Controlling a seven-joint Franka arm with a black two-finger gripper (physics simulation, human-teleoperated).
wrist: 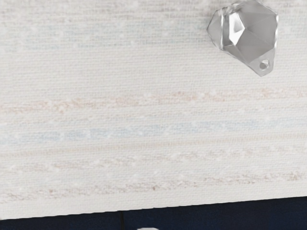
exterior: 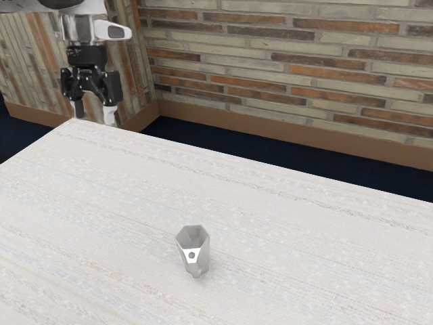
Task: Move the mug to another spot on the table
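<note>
The mug [exterior: 193,251] is a small grey faceted cup with a little tab handle pierced by a hole. It stands upright on the pale table [exterior: 304,230], toward the front middle. From above, the mug [wrist: 243,34] shows its angular open mouth and the handle. My gripper [exterior: 95,112] hangs high over the table's far corner at the exterior view's upper left, well away from the mug. Its two fingers point down with a gap between them and hold nothing.
A brick wall [exterior: 291,61] runs behind the table, with a dark blue floor [exterior: 284,152] between them. A wooden-look wall panel stands behind the arm. The table edge [wrist: 158,207] lies under my hand.
</note>
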